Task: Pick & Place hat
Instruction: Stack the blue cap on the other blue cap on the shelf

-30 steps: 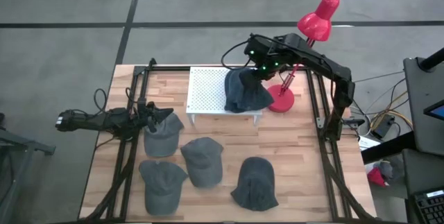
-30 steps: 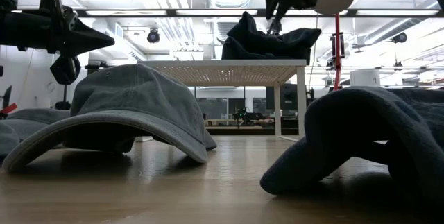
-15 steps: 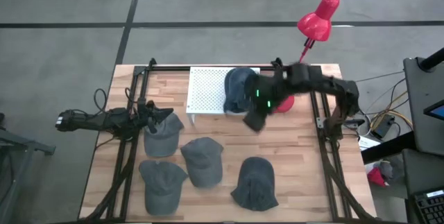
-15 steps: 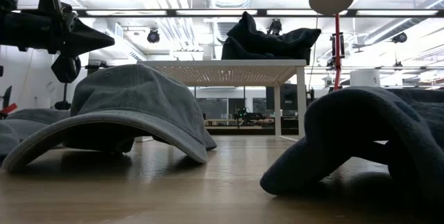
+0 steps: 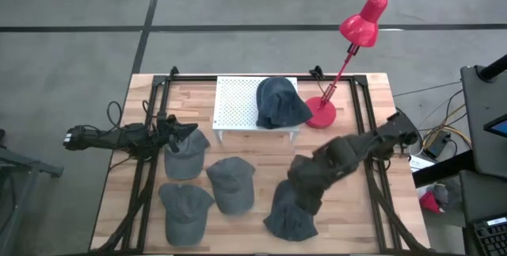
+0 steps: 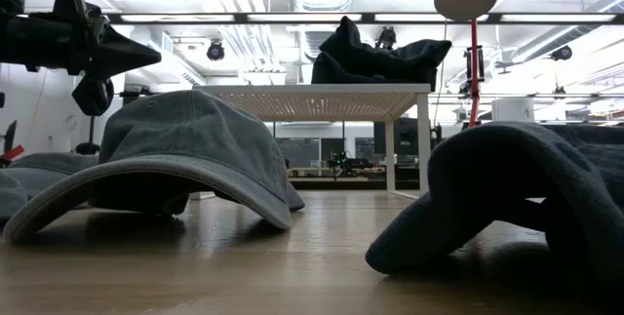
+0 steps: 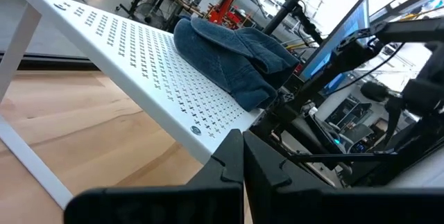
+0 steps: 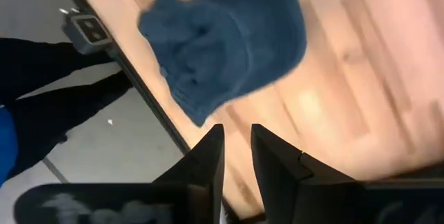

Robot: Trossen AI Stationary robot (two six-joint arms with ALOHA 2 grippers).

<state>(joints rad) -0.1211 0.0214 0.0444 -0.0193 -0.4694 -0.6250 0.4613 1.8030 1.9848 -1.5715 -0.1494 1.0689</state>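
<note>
Right gripper [image 5: 307, 200] reaches over the near hat [image 5: 289, 212], jaws slightly parted, empty

Right gripper [image 5: 305, 196] blurred in motion, partly hiding the front-right hat [image 5: 287, 218]

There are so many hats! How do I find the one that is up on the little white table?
Start at the red lamp at the far edge of the wooden table. Right beside its base stands a white perforated stand. The hat on the stand is the only one raised up; the other four hats lie flat on the wood.
</note>
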